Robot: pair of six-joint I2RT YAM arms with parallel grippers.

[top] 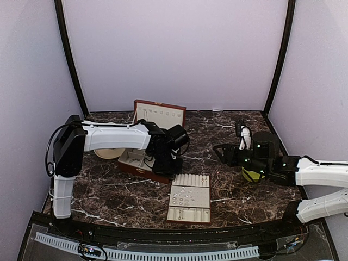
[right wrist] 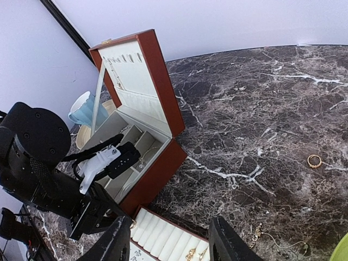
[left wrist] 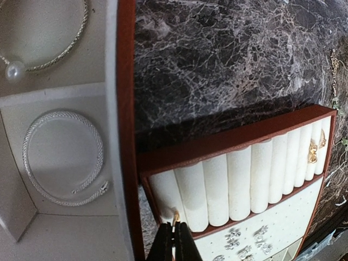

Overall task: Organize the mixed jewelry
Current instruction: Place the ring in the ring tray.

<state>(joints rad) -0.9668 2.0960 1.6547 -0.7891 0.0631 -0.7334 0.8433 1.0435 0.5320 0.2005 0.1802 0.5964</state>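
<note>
Jewelry not yet sorted: a gold ring point(right wrist: 314, 160) lies alone on the dark marble worktop point(right wrist: 261, 109), well apart from the box. A thin chain point(right wrist: 260, 231) lies near the right tool.

Jewelry in place: two gold rings point(left wrist: 314, 152) stand between the rolls at the far end of the ring tray point(left wrist: 234, 142), and silvery studs point(left wrist: 235, 237) lie on its flat panel. A silvery rope bracelet point(left wrist: 101, 155) and a thin hoop with a pearl point(left wrist: 65, 51) each have their own compartment of the box point(left wrist: 126, 109). It seems that each kind gets one place.

Left tool point(left wrist: 175, 231): the jaws are pressed together. A small gold piece point(left wrist: 175, 217) shows at the tips and seems to be pinched there. The tips point at the gap between the first rolls, probably because the piece is meant for that slot. Whether it touches the rolls cannot be told.

Right tool point(right wrist: 168, 234): the fingers stand well apart with nothing between them. It hangs above the worktop beside the tray, likely out of the way of the left arm point(right wrist: 32, 157) and facing the loose ring and chain on its own side.

Lid point(right wrist: 141, 81): it stands upright, so the compartments can be reached from above.
</note>
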